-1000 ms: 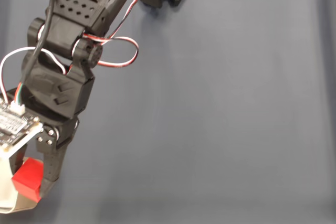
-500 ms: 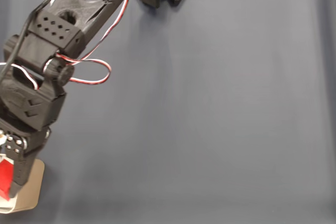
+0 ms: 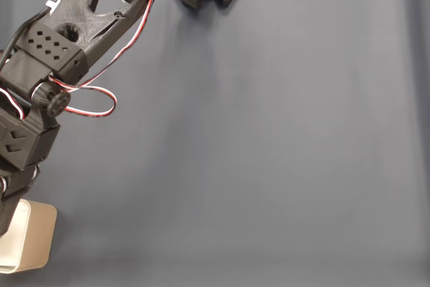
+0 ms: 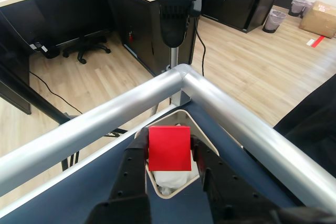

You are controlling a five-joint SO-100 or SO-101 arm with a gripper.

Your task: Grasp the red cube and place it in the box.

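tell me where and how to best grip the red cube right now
As it is already held: the gripper pinches the red cube on its two flat opposite side faces, coming from the near side in the wrist view. Those parallel matte faces suit two fingers. It hangs over the box.

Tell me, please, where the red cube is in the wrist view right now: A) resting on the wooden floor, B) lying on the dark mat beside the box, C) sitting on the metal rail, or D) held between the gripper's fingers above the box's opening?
D: the red cube sits clamped in the gripper, directly over the white inside of the box.
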